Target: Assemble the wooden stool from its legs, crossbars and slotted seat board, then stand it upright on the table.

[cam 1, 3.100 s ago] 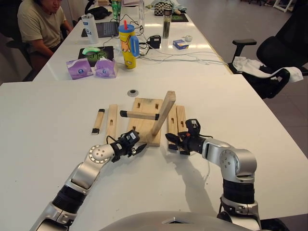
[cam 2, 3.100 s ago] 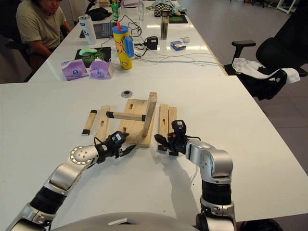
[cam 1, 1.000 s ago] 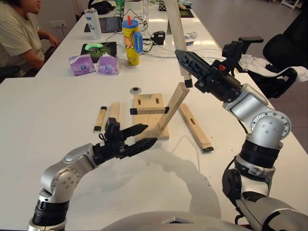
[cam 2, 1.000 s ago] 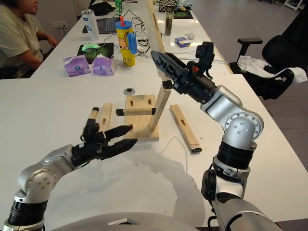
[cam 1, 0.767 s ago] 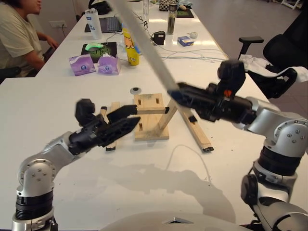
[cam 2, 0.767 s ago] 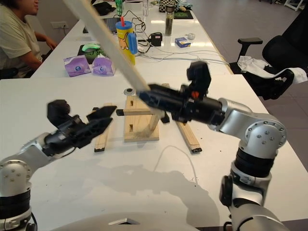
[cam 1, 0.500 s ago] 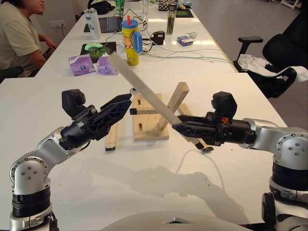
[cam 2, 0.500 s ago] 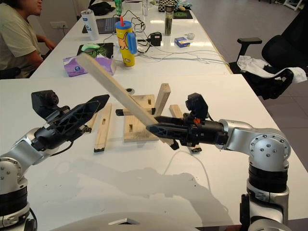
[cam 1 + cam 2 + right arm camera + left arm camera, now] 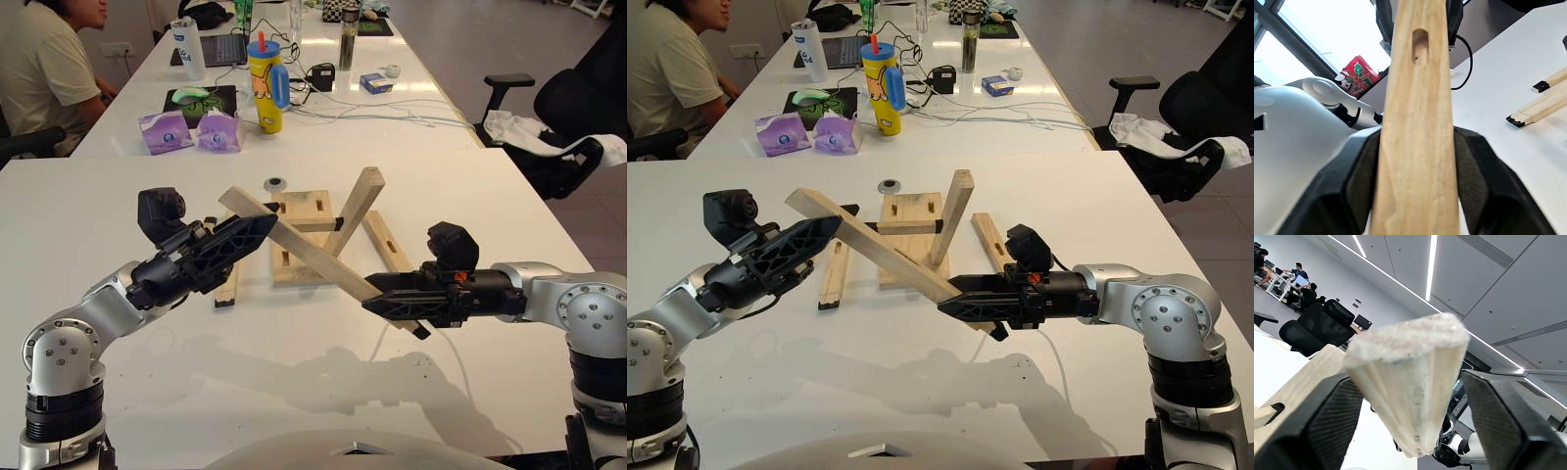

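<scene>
The long leg [image 9: 304,250] hangs slanted in the air just in front of the seat board [image 9: 906,211]. Its low end is clamped in the right gripper [image 9: 382,302]. Its high end sits between the spread fingers of the left gripper [image 9: 257,227], with a gap showing beside the wood in the left wrist view.

Half a second ago this leg pointed steeply up past the far side of the board. It has since swung down flatter, and the right gripper has sunk toward the table.

1 leg [image 9: 355,211] stands tilted in the board, with a crossbar [image 9: 309,224] joined to it. Another leg [image 9: 389,240] lies flat to the right of the board, and 2 more pieces lie to its left.

The board lies on a white table [image 9: 118,196], with a small round dark thing [image 9: 274,183] just behind it. Farther behind the board, a second table carries a yellow cup [image 9: 265,93] and 2 purple packs [image 9: 186,132]. A black office chair [image 9: 578,108] stands off to the board's right.
</scene>
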Robot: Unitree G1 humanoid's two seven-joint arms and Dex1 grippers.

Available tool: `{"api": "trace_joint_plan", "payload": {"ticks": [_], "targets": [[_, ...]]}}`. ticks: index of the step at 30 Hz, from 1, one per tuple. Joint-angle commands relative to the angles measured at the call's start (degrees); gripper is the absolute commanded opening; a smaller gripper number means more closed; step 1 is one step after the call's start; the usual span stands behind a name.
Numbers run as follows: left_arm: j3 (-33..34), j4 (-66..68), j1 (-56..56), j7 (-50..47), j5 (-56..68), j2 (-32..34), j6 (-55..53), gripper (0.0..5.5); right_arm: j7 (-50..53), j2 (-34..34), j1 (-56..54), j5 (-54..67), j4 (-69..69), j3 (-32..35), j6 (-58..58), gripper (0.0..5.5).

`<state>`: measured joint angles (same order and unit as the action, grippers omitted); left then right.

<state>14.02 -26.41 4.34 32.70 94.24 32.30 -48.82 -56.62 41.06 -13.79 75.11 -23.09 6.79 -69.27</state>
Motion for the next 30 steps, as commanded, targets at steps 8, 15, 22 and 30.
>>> {"api": "trace_joint_plan", "payload": {"ticks": [8,15,22,30], "targets": [[-2.61,-1.76,-1.71,2.86,-3.32,2.14,-1.92,2.11,-2.93,1.73,-0.04,-1.33,-0.91,-1.61,1.78,2.08],[-0.87,-0.67,-3.58,3.98,-5.75,3.78,-1.29,2.11,-0.40,-0.41,-1.11,-3.22,2.92,-1.55,3.11,2.68],[11.85,5.26,-8.09,12.18,-11.85,15.90,-2.92,2.11,6.61,-5.26,1.01,-15.26,5.78,-6.75,10.39,3.43],[14.27,21.82,-0.22,22.03,-26.49,25.38,0.48,2.11,26.87,-22.67,5.24,-33.72,8.22,-17.38,21.40,3.43]]}}
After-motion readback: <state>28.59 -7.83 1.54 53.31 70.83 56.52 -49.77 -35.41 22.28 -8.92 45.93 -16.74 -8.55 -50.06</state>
